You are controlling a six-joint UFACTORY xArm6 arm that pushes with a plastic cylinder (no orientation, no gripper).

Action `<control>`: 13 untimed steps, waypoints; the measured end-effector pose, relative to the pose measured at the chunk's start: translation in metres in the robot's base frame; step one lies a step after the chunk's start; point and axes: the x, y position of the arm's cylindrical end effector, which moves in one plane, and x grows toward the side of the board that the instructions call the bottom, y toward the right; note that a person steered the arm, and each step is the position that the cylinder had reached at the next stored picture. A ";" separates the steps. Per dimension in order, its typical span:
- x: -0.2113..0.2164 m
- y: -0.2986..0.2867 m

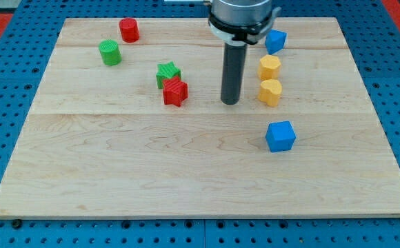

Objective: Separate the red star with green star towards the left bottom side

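Observation:
A red star [175, 91] lies on the wooden board [152, 172] left of the middle, touching a green star [167, 72] just above and to its left. My tip [230, 102] rests on the board to the right of the red star, with a gap between them. It stands left of the lower yellow block.
A red cylinder [129, 29] and a green cylinder [110, 52] stand at the view's top left. Two yellow blocks [270, 67] [270, 91] sit right of my tip. A blue block [275, 40] is at the top right, a blue cube [281, 136] lower right.

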 end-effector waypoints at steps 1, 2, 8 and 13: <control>-0.003 -0.040; -0.010 -0.045; -0.044 -0.048; 0.053 -0.164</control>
